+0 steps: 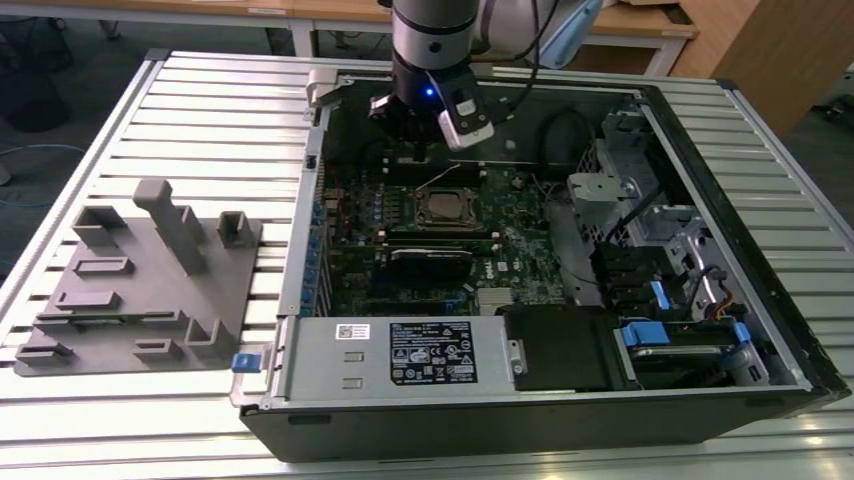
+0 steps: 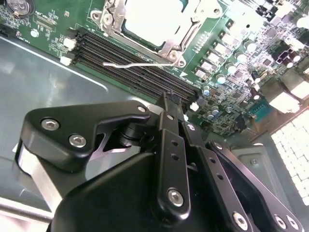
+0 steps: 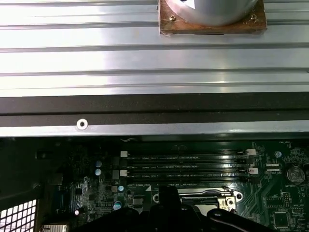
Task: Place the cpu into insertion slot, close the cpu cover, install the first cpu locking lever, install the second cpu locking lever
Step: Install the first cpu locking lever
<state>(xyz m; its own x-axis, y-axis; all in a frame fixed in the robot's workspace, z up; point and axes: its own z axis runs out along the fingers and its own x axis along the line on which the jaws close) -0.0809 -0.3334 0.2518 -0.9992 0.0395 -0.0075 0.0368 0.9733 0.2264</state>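
An open computer case lies on the slatted table, with the green motherboard [image 1: 441, 240] inside. The cpu [image 2: 154, 19], a pale silver square, sits in the insertion slot [image 1: 447, 208]. The silvery cpu cover [image 2: 179, 42] lies flat around it. A thin wire locking lever [image 2: 140, 64] stands free beside the socket, along the memory slots. My gripper [image 2: 170, 99] hangs above the board just past the socket's far side [image 1: 416, 155]. Its black fingers meet at the tips and hold nothing. Part of the socket's metal rim [image 3: 227, 199] shows in the first wrist view.
Black memory slots [image 2: 130, 63] run between socket and case wall. A grey fixture block [image 1: 147, 280] stands at the exterior view's left. The power supply [image 1: 400, 355] and a drive cage with blue tabs [image 1: 667, 330] fill the case's near side. The arm's base [image 3: 212, 14] sits on the table.
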